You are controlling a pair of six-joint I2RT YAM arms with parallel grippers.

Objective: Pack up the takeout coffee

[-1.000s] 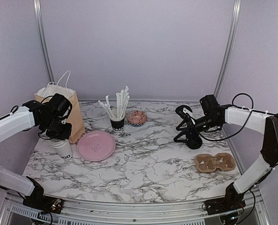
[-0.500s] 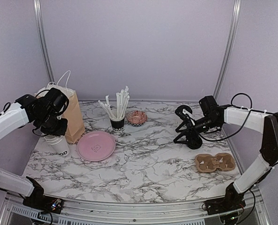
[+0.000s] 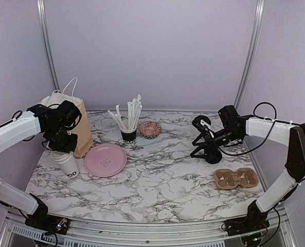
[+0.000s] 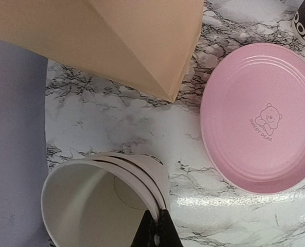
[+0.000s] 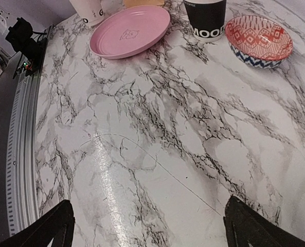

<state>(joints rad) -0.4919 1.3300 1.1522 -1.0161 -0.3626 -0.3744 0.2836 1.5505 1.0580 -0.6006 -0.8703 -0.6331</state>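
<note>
Where the marble tabletop [image 3: 162, 193] comes nearest, at the lower right of the overhead view, a brown pulp cup carrier [image 3: 236, 178] lies with nothing standing in its wells. At lower left, a stack of lidless white paper cups [image 3: 67, 163] leans a little, and the left wrist view shows it hollow inside. The left gripper [image 4: 156, 229] is clenched tight right at the stack's rim; whether paper is nipped between the fingers I cannot tell. Just right of the stack sits a pink plate [image 3: 105, 159], bare. At mid right the right gripper [image 3: 199, 138] hangs spread wide, grasping nothing. Farther back, a black cup [image 3: 129, 136] holds white straws [image 3: 132, 112]. Beside it a red-and-blue patterned bowl [image 3: 150, 129] is empty. A brown paper bag [image 3: 76, 123] stands at upper left, its inside hidden. The takeout coffee with its black lid shows in no view.
</note>
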